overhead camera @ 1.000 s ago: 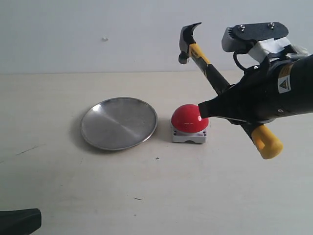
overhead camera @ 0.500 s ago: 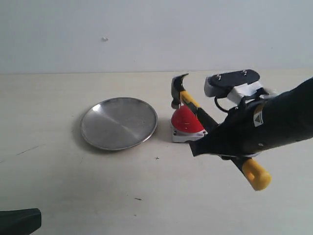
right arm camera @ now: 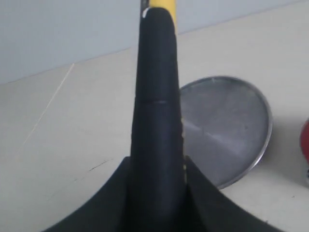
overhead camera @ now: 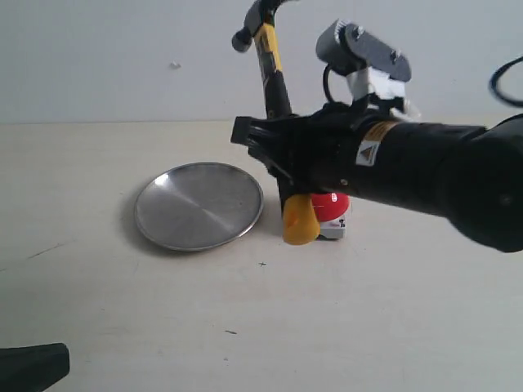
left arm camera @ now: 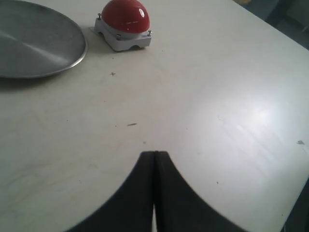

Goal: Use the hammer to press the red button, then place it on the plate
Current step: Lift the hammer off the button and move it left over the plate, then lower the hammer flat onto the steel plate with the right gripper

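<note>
My right gripper [overhead camera: 276, 155] is shut on the black handle of the hammer [overhead camera: 270, 61]. The hammer stands nearly upright, its dark head high against the wall and its yellow end low in front of the red button [overhead camera: 333, 204]. The arm hides most of the button in the exterior view. The silver plate [overhead camera: 198, 204] lies just left of the gripper. In the right wrist view the hammer handle [right arm camera: 157, 96] runs up between the fingers of the right gripper [right arm camera: 157, 166], with the plate [right arm camera: 227, 125] behind it. My left gripper [left arm camera: 154, 154] is shut and empty, well short of the button [left arm camera: 125, 17] and plate [left arm camera: 34, 43].
The pale tabletop [overhead camera: 122, 310] ends at a grey-white wall [overhead camera: 122, 57] behind. My left gripper [overhead camera: 33, 367] sits low at the near left corner. A table edge [left arm camera: 289, 34] shows in the left wrist view.
The right arm has swung left from over the button. The hammer rose off the button and turned from slanted to nearly upright, head now high. The left gripper has not moved.
</note>
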You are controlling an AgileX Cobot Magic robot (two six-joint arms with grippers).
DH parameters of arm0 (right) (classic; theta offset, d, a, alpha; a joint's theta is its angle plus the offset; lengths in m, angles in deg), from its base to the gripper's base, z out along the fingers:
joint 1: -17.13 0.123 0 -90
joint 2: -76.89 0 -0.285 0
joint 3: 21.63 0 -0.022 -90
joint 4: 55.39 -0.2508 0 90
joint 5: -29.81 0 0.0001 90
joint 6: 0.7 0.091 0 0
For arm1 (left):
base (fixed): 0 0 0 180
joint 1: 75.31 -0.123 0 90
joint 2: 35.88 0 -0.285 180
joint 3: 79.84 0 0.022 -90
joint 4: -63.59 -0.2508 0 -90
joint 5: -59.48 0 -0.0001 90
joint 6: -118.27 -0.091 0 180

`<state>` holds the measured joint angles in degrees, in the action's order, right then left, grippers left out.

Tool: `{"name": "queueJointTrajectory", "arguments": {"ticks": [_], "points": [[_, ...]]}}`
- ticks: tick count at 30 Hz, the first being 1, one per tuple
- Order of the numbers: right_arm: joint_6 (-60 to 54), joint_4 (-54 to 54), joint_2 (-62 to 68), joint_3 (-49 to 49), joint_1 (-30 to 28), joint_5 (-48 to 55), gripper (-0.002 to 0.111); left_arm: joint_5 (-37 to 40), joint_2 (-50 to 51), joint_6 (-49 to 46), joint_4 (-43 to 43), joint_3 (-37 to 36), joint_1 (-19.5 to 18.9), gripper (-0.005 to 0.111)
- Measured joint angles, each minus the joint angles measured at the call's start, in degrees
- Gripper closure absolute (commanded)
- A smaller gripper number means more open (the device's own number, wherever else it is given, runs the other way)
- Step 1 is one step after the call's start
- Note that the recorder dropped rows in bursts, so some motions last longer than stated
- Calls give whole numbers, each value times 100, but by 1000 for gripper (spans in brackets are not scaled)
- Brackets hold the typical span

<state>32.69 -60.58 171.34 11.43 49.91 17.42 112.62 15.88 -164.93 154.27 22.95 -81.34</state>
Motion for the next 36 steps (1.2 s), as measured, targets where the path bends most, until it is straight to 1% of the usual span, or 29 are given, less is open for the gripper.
{"name": "queueJointTrajectory", "arguments": {"ticks": [3,6,11,18,20,22,28,31,36], "points": [[1439,951,561,-9,-15,-656,108,-35,0,-145,176,0,0,107],[2596,1631,1090,-114,-66,-1397,108,-454,0,-121,351,0,0,107],[3249,1962,1945,-699,-89,-1919,108,-1558,0,354,696,0,0,107],[4101,2013,2796,-1281,-89,-2667,108,-1676,0,430,793,0,0,107],[4234,2049,3013,-1521,-89,-2637,108,-1676,0,430,793,0,0,107],[4291,2149,3163,-1774,-89,-2367,108,-1651,0,442,793,0,0,107],[4324,2781,3408,-2651,-89,-781,108,-1637,0,442,756,0,0,107],[4324,2795,3492,-2880,-98,-516,108,-1608,0,442,756,0,0,107],[4352,2803,3774,-3105,-98,-459,108,-1526,0,442,747,0,0,107]]}}
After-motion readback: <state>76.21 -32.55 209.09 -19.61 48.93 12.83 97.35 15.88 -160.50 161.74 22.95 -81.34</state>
